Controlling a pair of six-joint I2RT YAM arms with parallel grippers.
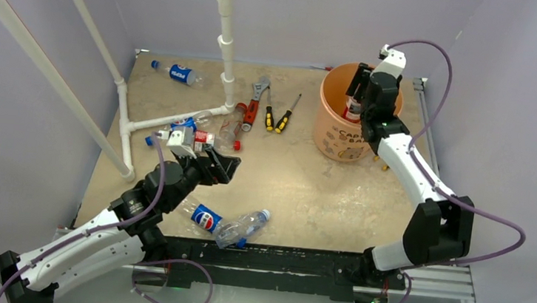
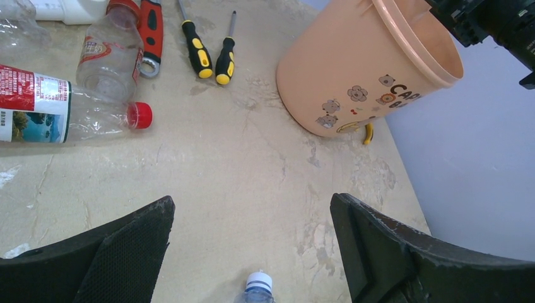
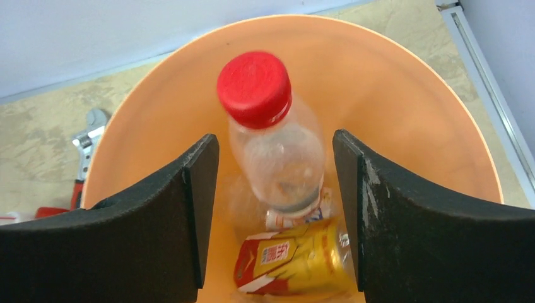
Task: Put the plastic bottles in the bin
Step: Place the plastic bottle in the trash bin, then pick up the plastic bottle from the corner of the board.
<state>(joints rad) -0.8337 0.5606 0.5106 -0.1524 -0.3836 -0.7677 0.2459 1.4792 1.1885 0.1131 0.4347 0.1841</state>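
Note:
The orange bin [image 1: 335, 141] stands at the back right; it also shows in the left wrist view [image 2: 353, 69]. My right gripper [image 1: 359, 82] hangs open over the bin [image 3: 391, 69]. A clear red-capped bottle [image 3: 271, 126] stands between its fingers with gaps on both sides, over a yellow-and-red labelled bottle [image 3: 296, 259]. My left gripper [image 1: 221, 168] is open and empty above the table [image 2: 252, 205]. Near it lie a Pepsi bottle [image 1: 203, 217], a clear bottle [image 1: 243, 227] whose cap shows [image 2: 258, 284], and red-labelled bottles [image 2: 63, 113] [image 2: 110, 50]. Another Pepsi bottle [image 1: 180, 74] lies back left.
A red-handled wrench [image 1: 256, 98] and two yellow-black screwdrivers [image 1: 278, 114] lie at the back centre, left of the bin. A white pipe frame [image 1: 224, 43] rises from the table's back left. Grey walls close in on both sides.

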